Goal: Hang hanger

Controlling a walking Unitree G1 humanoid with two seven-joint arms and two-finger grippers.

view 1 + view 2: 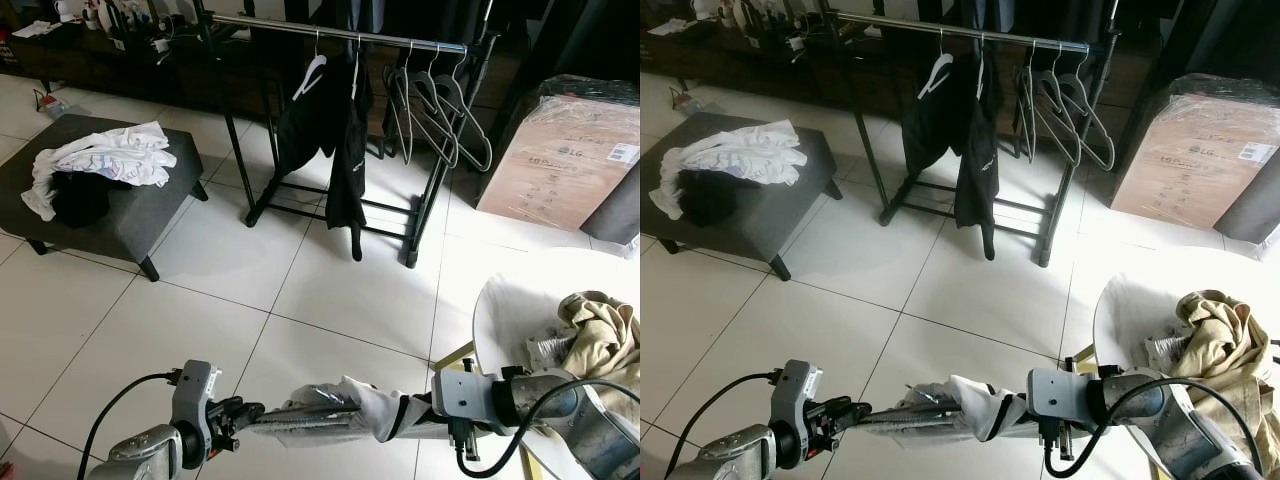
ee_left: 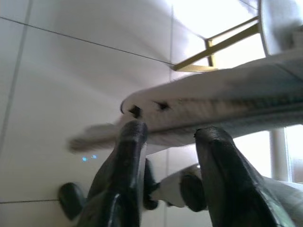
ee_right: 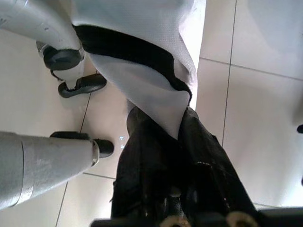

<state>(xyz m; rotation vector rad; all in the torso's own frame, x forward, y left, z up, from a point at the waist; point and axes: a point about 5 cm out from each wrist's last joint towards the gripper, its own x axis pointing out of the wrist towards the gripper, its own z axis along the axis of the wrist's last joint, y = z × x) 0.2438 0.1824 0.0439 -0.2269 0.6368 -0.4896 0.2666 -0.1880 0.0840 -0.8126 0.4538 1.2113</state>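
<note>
Right gripper (image 3: pixel 165 137): we see its fingers pinched together on a white cloth (image 1: pixel 375 408), the fabric bunched between them and draped over the fingertips.
Left gripper (image 2: pixel 168 137): fingers apart by a moderate gap, pointed at the pale hanger bar (image 2: pixel 213 101); from the wrist view the tips sit just under it, and we cannot tell whether they touch.
Hanger with cloth: a long pale piece (image 1: pixel 305 415) runs between our two grippers, low over the tiled floor (image 1: pixel 230 300), its near end at the left fingertips and the far end wrapped in the cloth at the right gripper.
Rack (image 1: pixel 340 35): well ahead of both grippers, across the floor; a metal rail on black legs.
On the rail: dark garments (image 1: pixel 335 130) and several empty grey hangers (image 1: pixel 435 110) beside them.
Ottoman (image 1: pixel 100 200): far ahead to the left of the left gripper, with white clothes (image 1: pixel 100 160) heaped on it.
White table (image 1: pixel 510 300): just beside the right arm, carrying beige fabric (image 1: pixel 605 340).
Box (image 1: pixel 570 150): beyond the table, to the right of the rack.
</note>
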